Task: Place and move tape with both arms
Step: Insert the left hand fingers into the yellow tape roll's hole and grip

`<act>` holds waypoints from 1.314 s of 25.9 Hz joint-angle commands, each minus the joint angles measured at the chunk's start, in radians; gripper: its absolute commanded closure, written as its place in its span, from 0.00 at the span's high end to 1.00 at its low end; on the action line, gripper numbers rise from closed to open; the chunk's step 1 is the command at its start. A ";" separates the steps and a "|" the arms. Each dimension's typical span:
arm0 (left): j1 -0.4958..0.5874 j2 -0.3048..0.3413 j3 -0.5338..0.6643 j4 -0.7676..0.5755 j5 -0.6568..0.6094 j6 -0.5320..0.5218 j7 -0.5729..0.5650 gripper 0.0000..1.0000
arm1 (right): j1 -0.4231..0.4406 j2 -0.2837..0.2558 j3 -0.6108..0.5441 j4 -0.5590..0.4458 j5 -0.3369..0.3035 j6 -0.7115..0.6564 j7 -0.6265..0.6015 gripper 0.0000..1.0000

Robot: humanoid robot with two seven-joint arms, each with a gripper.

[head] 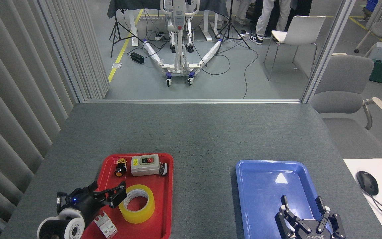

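In the head view, the tape [136,203] is seen lying flat in the red tray [164,215] on the grey desk [197,132], below a grey switch box [145,165] and a push button [120,168]. The left claw [111,196] is held just beside the roll's left edge; it is open, not holding the tape. The right claw [304,203] is spread, ungrasping, over the blue tray [264,172].

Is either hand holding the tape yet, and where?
No. The left hand is open beside the tape, not gripping it; the right hand is open and empty.
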 commanded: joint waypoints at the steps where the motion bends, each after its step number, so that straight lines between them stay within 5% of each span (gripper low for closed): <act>1: -0.073 0.053 -0.067 0.025 0.064 -0.002 -0.060 1.00 | 0.000 0.001 0.000 0.002 -0.001 -0.003 -0.003 1.00; 6: -0.231 0.163 -0.241 0.147 0.064 -0.004 -0.273 1.00 | 0.002 0.002 0.000 0.002 -0.001 -0.014 -0.003 1.00; 10: -0.313 0.218 -0.354 0.191 0.063 -0.002 -0.287 1.00 | 0.002 0.005 0.000 0.002 -0.001 -0.015 -0.005 1.00; 20: -0.369 0.199 -0.420 0.363 0.061 0.003 -0.313 0.99 | 0.003 0.010 0.000 0.005 -0.001 -0.020 -0.017 1.00; 26: -0.435 0.189 -0.452 0.441 0.063 0.000 -0.492 0.99 | 0.003 0.008 0.000 0.006 -0.001 -0.011 -0.016 1.00; 34: -0.459 0.156 -0.475 0.467 0.063 -0.004 -0.495 0.99 | 0.003 0.010 0.002 0.008 -0.001 0.017 -0.017 1.00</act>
